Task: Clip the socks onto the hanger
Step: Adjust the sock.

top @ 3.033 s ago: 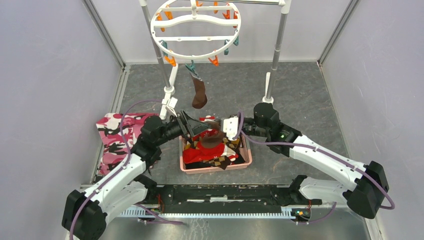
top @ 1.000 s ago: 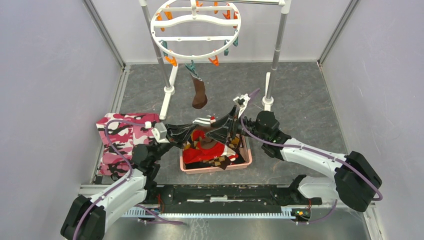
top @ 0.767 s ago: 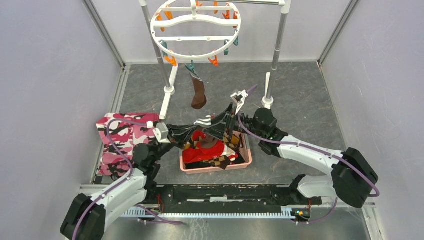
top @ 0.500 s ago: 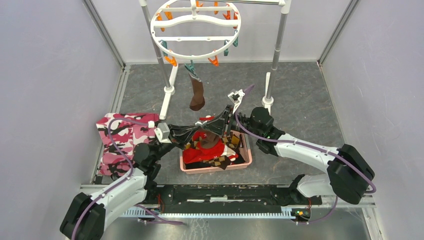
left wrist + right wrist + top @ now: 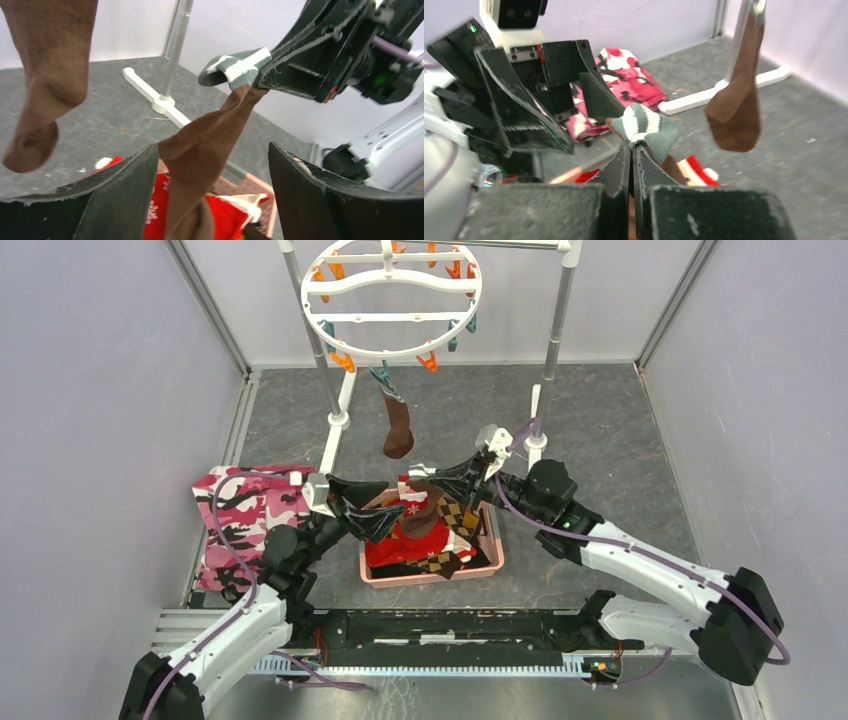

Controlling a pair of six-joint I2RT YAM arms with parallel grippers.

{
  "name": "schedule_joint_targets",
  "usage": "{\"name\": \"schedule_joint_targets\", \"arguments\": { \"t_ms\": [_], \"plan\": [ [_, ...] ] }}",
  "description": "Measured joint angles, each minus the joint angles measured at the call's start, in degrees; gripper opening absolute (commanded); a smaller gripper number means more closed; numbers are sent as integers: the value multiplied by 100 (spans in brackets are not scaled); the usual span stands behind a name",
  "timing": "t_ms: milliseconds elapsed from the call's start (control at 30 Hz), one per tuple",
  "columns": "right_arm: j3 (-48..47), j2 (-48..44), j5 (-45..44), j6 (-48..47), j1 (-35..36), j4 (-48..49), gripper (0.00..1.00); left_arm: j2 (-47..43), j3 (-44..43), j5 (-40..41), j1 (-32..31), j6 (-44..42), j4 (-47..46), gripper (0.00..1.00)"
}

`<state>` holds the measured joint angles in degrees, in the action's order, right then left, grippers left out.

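Brown sock — judged soft, light, limp; hangs from striped cuff, best hold there. Right gripper clamped on cuff; left gripper jaws apart — astride leg.

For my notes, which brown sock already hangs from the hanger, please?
The brown sock dangling below the hanger; the other sock is pinched by the right gripper.

Dark brown with a grey-green and white cuff on the hanging sock. The second sock is brown too, with a grey-green and white striped cuff. White hanger, orange and teal clips. Pink basket, red sock, brown-and-cream argyle socks, pink-black-white camouflage cloth.
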<state>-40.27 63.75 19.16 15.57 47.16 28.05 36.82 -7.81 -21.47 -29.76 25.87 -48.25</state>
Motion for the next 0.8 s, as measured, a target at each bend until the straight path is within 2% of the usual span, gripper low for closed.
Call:
{"name": "schedule_joint_targets", "arguments": {
  "t_ms": [200, 400, 567, 800],
  "plan": [
    [70, -308, 227, -2072, 4, -501, 0, -317, -308, -131, 0, 938, 557, 89],
    [654, -474, 382, -3950, 118, -918, 0, 162, -909, -463, 0, 1744, 627, 87],
    [807, -691, 476, -4706, 160, -938, 0, 839, -1228, -608, 0, 2406, 804, 83],
    [807, -822, 601, -4957, 160, -763, 0, 1320, -1231, -708, 0, 2957, 918, 78]
  ]
}}
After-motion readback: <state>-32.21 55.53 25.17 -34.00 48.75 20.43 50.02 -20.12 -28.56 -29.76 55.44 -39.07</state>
